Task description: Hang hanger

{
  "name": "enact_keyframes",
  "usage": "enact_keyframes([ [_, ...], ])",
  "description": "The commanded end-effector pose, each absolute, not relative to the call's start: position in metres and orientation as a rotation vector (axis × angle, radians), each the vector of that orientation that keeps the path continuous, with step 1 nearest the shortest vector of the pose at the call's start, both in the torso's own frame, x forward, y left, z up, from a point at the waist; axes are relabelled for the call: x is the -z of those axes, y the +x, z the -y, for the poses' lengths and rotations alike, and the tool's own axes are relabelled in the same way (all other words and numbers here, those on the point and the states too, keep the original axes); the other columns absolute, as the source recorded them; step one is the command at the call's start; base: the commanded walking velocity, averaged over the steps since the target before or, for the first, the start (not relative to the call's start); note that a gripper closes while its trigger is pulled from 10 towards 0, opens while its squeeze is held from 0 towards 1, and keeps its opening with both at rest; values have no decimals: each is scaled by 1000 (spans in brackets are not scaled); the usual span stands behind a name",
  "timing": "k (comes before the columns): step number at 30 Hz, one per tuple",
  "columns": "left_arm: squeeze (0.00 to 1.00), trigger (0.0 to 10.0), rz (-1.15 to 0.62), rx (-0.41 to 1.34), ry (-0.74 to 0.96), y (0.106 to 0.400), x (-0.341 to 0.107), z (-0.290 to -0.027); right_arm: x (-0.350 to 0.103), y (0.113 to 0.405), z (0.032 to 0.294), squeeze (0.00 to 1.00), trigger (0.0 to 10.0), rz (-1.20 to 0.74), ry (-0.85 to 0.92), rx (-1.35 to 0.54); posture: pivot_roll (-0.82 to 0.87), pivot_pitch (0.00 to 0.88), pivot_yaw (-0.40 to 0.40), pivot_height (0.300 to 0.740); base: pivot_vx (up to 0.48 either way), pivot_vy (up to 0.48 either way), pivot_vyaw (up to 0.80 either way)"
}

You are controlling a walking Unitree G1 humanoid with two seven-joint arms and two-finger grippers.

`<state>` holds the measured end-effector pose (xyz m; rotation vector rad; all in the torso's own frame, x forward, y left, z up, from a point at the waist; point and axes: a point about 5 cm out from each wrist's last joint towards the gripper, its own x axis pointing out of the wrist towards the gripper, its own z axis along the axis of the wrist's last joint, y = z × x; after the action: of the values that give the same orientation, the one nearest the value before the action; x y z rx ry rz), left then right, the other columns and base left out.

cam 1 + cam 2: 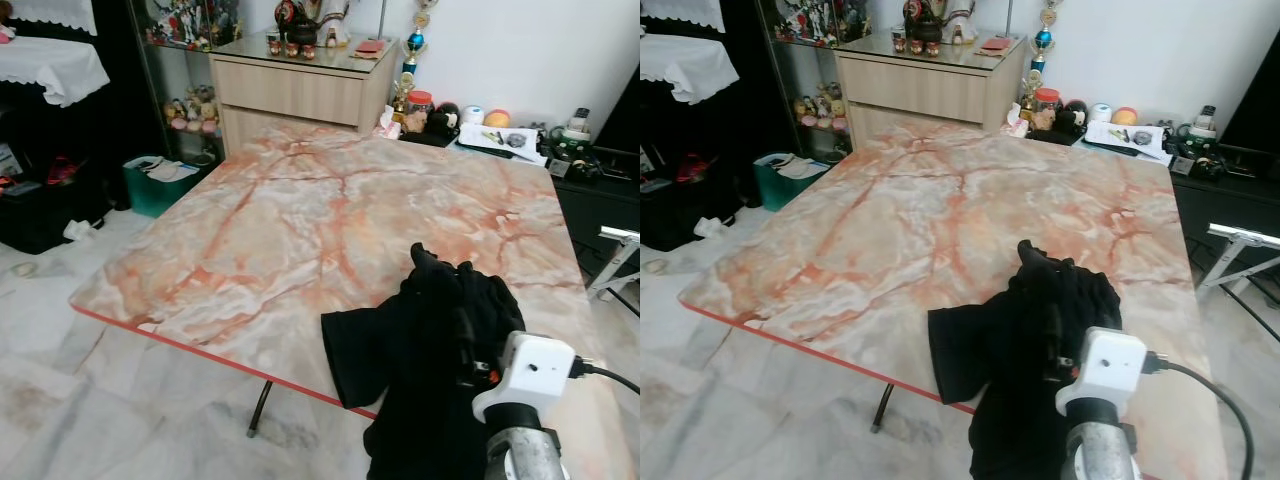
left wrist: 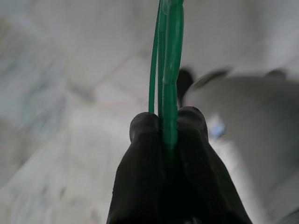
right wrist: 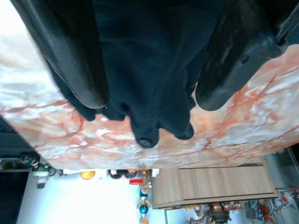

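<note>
Green hanger (image 2: 168,70) pinched tight in left gripper (image 2: 167,122), sticking straight out past fingertips. Right gripper (image 3: 152,100) clamped around black cloth (image 1: 420,350) over table (image 1: 300,220) edge.

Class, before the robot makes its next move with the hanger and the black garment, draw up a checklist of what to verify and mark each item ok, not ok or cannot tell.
1. Left gripper shut on the green hanger: ok.
2. Right gripper holding the black garment, cloth bunched between its fingers: ok.
3. Garment supported: partly; it lies at the near edge of the marble table and hangs over it: not ok.
4. Garment spread out, neck opening findable: not ok, it is crumpled.
5. Hanger lined up with the garment: cannot tell.
</note>
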<state>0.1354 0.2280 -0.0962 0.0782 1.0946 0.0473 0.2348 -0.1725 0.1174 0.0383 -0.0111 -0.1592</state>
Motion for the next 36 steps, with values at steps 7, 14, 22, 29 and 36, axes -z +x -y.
enact_keyframes([
  [7,0,10000,-1092,-25,120,138,95,-229,-110,232,184,0,10000,-13,29,235,-11,0,-6,740,0,-73,-212],
  [14,0,10000,-1095,-6,117,139,96,-222,-112,236,183,0,10000,3,22,222,-13,0,-14,740,0,-271,-717],
  [22,0,10000,-1099,-4,114,137,97,-220,-117,241,180,0,10000,37,21,213,3,0,-23,740,0,-296,-89],
  [29,0,10000,-1097,-10,113,138,97,-222,-118,244,180,0,10000,50,29,218,11,0,-20,740,0,-333,0],
  [36,0,10000,-1099,-5,111,138,97,-220,-117,245,180,0,10000,38,52,223,14,0,-16,740,0,-359,-454],
])
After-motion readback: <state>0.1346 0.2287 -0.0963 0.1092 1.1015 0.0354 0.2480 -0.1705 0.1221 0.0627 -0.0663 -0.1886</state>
